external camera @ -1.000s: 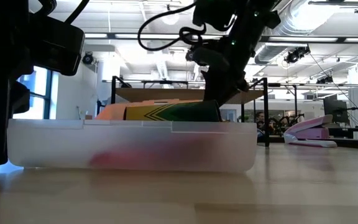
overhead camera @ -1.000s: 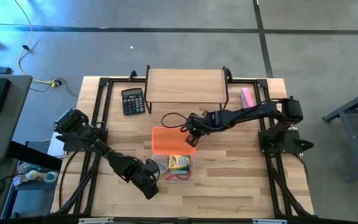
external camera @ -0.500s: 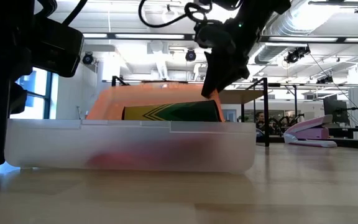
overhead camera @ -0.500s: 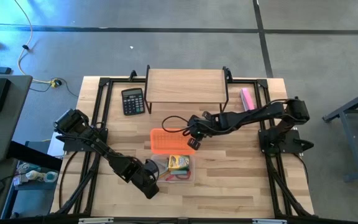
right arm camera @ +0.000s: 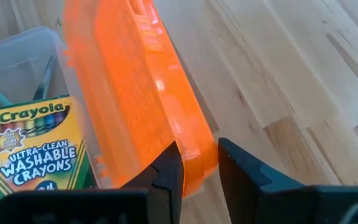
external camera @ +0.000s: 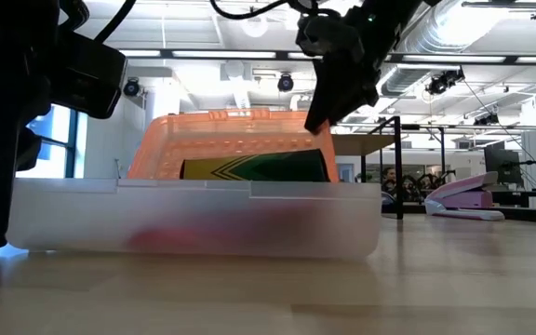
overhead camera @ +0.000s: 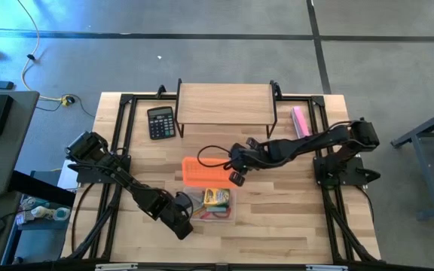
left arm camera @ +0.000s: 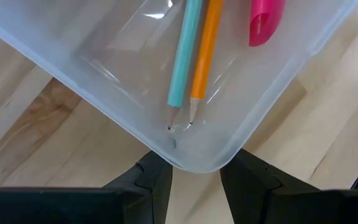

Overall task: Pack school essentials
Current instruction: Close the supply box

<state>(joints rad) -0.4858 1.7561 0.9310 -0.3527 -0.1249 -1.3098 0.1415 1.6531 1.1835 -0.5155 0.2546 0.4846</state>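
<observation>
Crayon box (right arm camera: 35, 146) (yellow-green), in clear bin (external camera: 194, 219)

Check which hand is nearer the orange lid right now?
Right. The right hand is clamped on the orange lid's edge, holding it tilted above the clear box. The left hand sits at the box's near corner, gripping its rim, apart from the lid.
</observation>
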